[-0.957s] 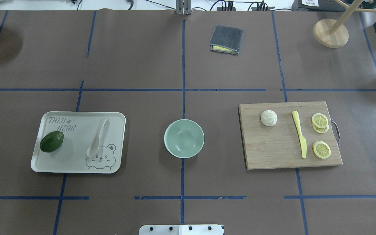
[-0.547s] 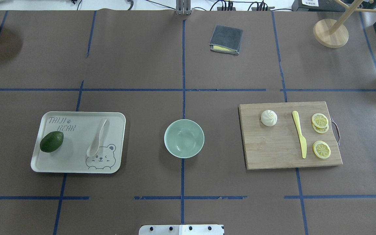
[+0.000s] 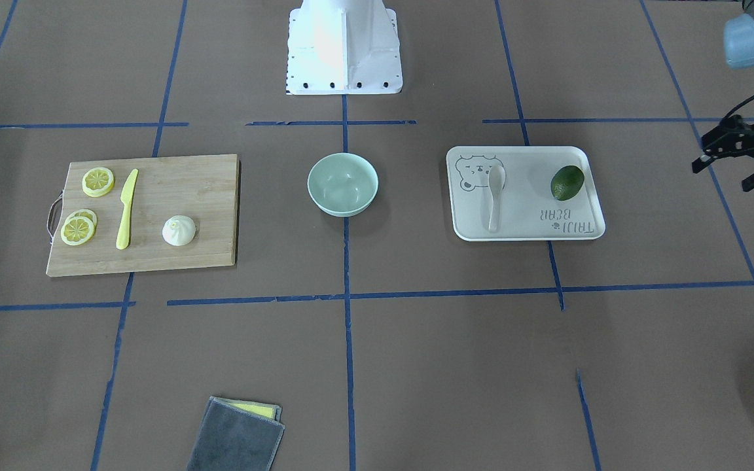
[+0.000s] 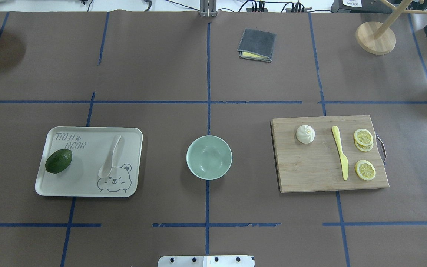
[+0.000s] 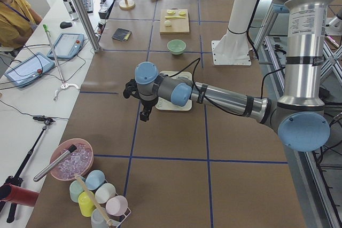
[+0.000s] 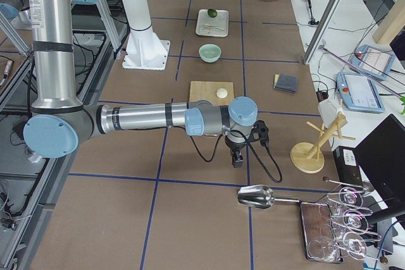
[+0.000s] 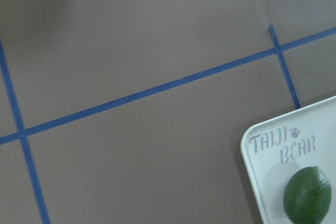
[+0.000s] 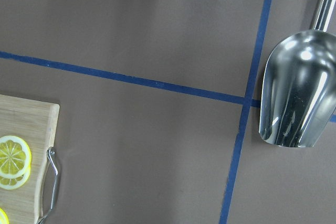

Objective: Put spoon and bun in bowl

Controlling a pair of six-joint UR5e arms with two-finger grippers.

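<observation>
Each arm is built of brushed silver tubes joined by grey housings, and every joint is closed by a round light-blue cap. A thin black cable is run along the left arm [image 5: 224, 97], and a looser one is looped beneath the right arm [image 6: 139, 118]. Printed labels are carried on the upright tubes. The left gripper [image 3: 720, 175] and right gripper [image 6: 237, 158] are black. The white pedestal [image 3: 344, 46] is fixed by a plate dotted with dark screws.

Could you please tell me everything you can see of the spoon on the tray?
The spoon is off-white, ceramic-looking, with a deep oval scoop and short thick handle. It lies flat on the bear-print tray, scoop beside the bear drawing, handle pointing away from the robot, apart from the avocado; nothing else touches it.
</observation>
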